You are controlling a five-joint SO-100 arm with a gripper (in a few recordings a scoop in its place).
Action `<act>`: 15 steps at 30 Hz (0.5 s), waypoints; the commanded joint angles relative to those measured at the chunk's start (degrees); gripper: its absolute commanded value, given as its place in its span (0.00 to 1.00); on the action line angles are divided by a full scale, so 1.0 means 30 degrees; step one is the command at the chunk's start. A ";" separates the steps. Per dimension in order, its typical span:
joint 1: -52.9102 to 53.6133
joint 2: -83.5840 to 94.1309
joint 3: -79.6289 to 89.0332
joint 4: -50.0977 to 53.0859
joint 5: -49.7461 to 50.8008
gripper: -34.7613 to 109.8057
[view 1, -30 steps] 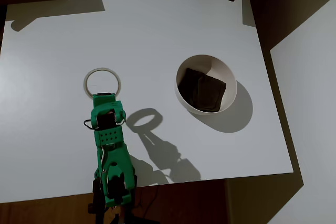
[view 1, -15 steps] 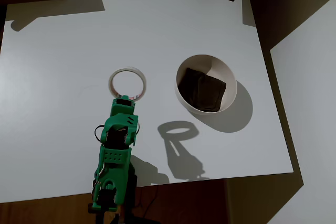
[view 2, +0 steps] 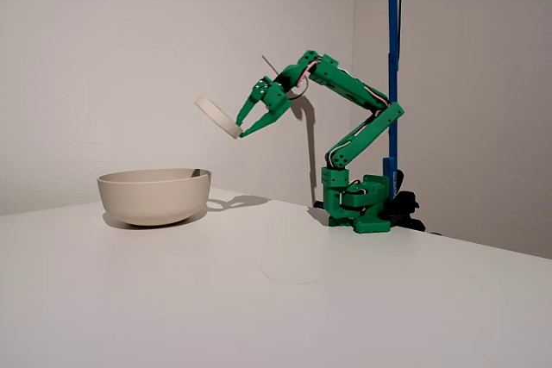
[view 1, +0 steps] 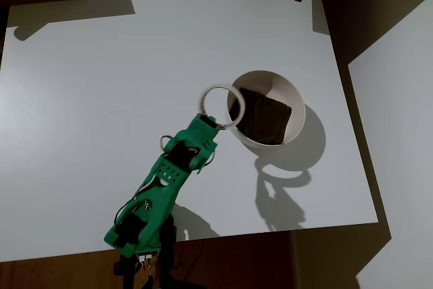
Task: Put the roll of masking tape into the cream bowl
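The tape (view 1: 220, 106), a thin cream-white ring with a wide hole, hangs in the air, tilted, held by its edge; in the fixed view (view 2: 217, 117) it sits well above the bowl's rim. The bowl (view 1: 289, 96) is round, cream-white, upright on the table (view 2: 152, 196), with a dark brown piece inside. From overhead the ring overlaps the bowl's left rim.

Overhead view: straight down over the white table (view 1: 101, 65), arm base at the bottom edge. Fixed view: table-height, side-on from a short way off, facing a white wall. Shared by both: green arm (view 2: 354, 127), cream bowl (view 1: 295, 126) and tabletop.
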 commanded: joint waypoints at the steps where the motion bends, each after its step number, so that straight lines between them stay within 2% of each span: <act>1: 0.2139 -0.3604 -0.4014 -0.0791 0.0264 0.18; 15: 0.5391 -1.5967 -1.5205 0.0000 0.0586 0.18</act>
